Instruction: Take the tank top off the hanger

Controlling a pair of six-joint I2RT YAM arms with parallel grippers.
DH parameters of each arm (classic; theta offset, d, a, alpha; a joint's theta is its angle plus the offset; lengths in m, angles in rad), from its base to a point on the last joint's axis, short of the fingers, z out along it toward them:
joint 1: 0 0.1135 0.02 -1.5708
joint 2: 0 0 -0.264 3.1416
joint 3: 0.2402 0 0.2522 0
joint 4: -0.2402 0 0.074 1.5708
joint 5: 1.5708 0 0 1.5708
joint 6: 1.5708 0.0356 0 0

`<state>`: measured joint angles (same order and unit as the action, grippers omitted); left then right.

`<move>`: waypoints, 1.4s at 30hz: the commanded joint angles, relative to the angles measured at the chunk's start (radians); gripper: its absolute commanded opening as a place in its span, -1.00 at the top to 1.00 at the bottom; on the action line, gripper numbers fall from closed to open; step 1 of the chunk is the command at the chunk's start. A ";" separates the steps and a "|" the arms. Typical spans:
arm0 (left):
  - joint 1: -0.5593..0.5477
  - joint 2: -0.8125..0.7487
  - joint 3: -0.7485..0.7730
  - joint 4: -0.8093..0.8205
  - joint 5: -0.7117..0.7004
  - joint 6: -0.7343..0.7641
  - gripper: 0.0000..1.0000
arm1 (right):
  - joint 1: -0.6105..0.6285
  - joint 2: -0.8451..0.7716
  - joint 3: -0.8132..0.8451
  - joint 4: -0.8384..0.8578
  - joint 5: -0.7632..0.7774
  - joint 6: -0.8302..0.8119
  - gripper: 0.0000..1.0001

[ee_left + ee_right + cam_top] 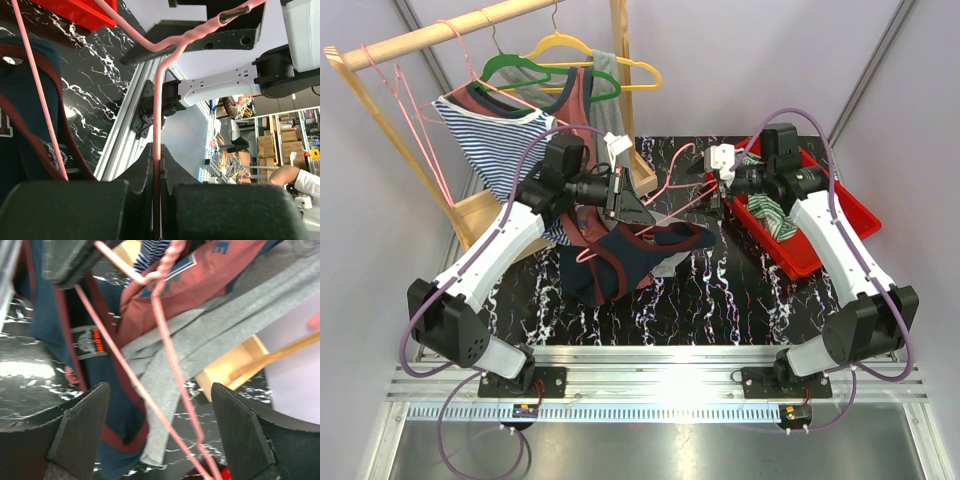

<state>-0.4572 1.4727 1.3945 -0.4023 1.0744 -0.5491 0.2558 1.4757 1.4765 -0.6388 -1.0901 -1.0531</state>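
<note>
The left claw (156,165) pinched the pink hanger (159,100). The right claw (157,407) stood wide, holding nothing. The navy tank top (615,258) sagged onto the table (720,290), apparently not yet off the hanger, so freeing it was left to do.

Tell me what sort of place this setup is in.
Probably a robotics lab or workshop: an aluminium mounting frame, a wooden clothes rack staged as a prop, and, in the left wrist view, stacked cardboard boxes and tangled cables in the background.
</note>
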 commanded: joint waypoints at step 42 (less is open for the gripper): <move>-0.029 -0.166 0.127 -0.222 -0.482 0.304 -0.65 | -0.026 -0.202 -0.117 -0.094 0.524 -0.203 1.00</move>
<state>-0.4854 1.3762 1.4921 -0.6502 0.6888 -0.3111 0.2592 1.3228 1.3033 -0.6636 -0.5865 -1.2274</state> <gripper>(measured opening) 0.807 0.040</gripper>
